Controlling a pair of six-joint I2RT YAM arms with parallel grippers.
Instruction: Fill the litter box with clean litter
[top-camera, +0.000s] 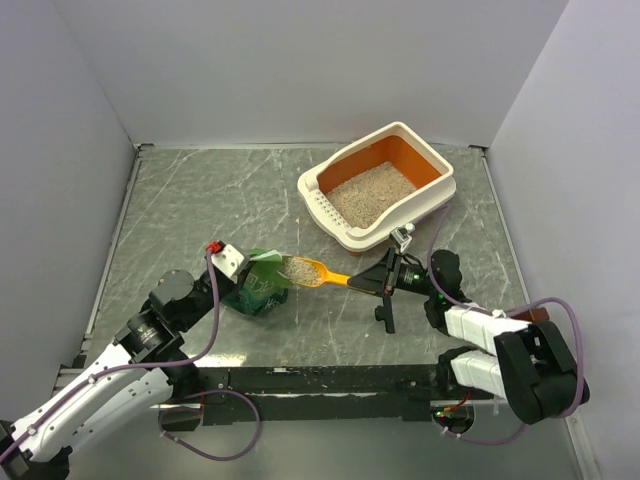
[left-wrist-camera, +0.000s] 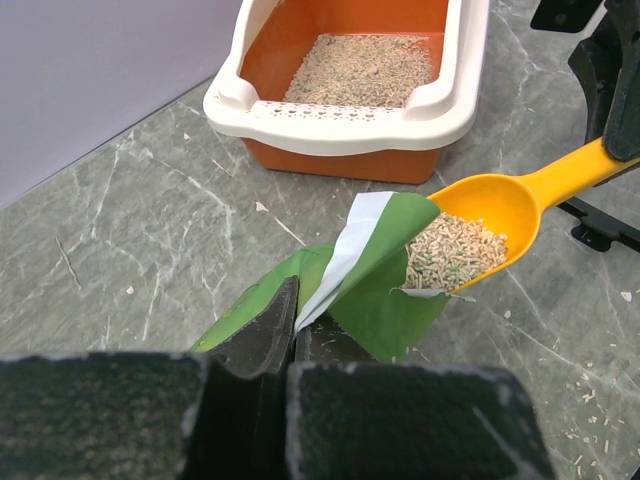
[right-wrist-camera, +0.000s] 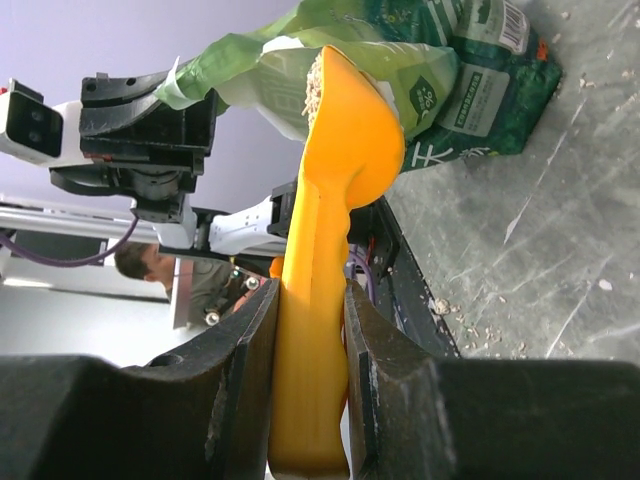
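Observation:
The litter box (top-camera: 436, 172) stands at the back right, cream outside and orange inside, with beige clean litter (top-camera: 372, 193) in it; it also shows in the left wrist view (left-wrist-camera: 350, 122) with its litter (left-wrist-camera: 362, 70). My left gripper (top-camera: 237, 266) is shut on the green bag's rim (left-wrist-camera: 340, 270). My right gripper (top-camera: 385, 282) is shut on the yellow-orange scoop's handle (right-wrist-camera: 312, 330). The scoop bowl (top-camera: 303, 270) holds litter (left-wrist-camera: 455, 250) partly inside the bag's mouth (top-camera: 262, 280).
Loose granules lie scattered on the grey marbled table (top-camera: 190, 210) near the front edge. A black bracket (top-camera: 386, 318) sits by the right gripper. Grey walls close in three sides.

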